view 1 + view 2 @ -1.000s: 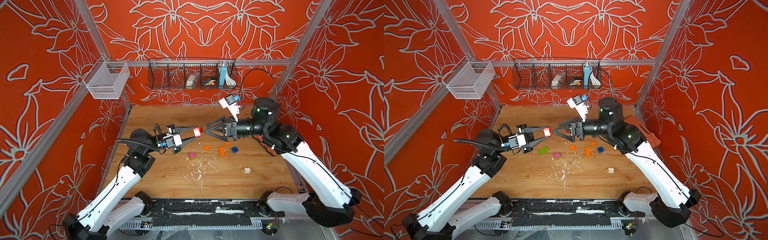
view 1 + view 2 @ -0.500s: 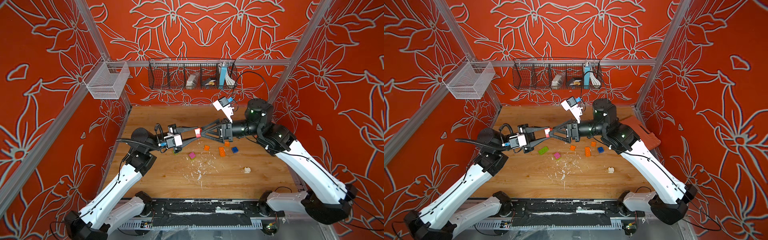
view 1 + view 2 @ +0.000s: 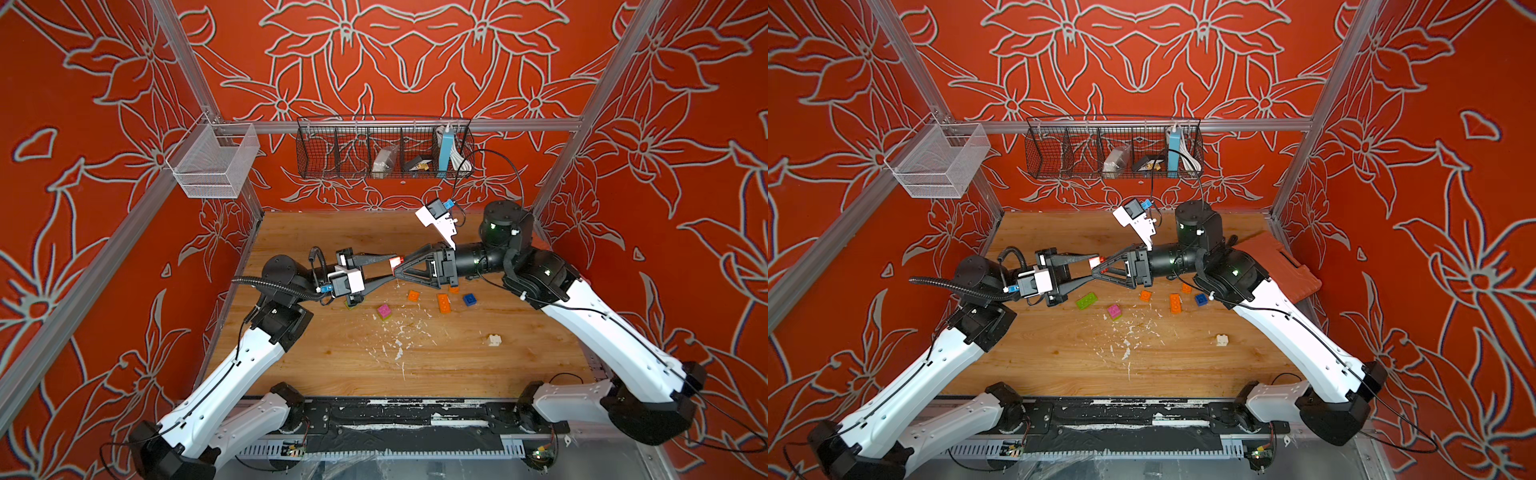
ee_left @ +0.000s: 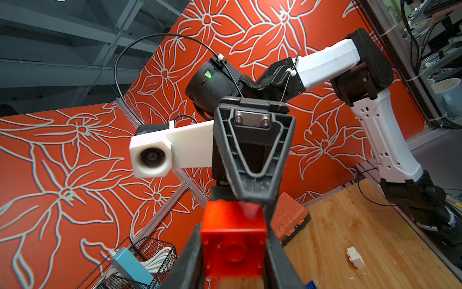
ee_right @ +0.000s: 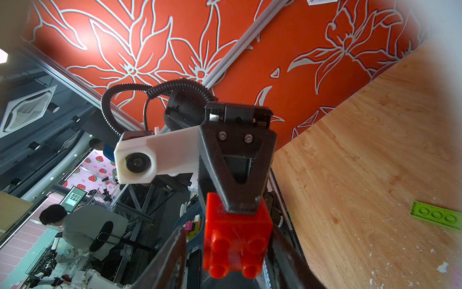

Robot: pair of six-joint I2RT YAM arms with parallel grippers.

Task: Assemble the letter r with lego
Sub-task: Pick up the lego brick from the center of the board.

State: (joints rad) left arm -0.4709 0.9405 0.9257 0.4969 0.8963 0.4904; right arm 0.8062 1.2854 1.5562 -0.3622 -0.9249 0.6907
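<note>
Hanging in the air over the middle of the table [image 3: 1059,365], the red brick [image 3: 395,262] is clenched between the fingers of the left gripper [image 4: 233,237]. In the left wrist view those fingers press two opposite sides of it, and its hollow underside faces that camera. The right gripper [image 5: 228,234] meets it from the opposite side, turned crosswise to the left one. Its jaws are set around the brick's other two sides but are not clamped. In the right wrist view a gap shows between one finger [image 5: 175,252] and the brick, the other finger lies just beside it, and the four studs face that camera. Beneath the two arms, loose lego lies on the wood in a rough row across the table's middle. A lime green brick [image 3: 1086,300] is nearest the left edge, followed by a pink brick [image 3: 1114,311] with a lime edge showing under it. Next come a small orange brick [image 3: 1145,295], a long orange brick [image 3: 1175,303], a small orange piece [image 3: 1186,288] close under the right arm, and a blue brick [image 3: 1201,299]. A white brick [image 3: 1222,340] lies apart from the row, closer to the near edge and toward the right edge. Scattered white flecks [image 3: 1125,347] dot the middle of the wood. An orange-red ribbed case [image 3: 1291,270] rests at the right edge, near the far right corner.
</note>
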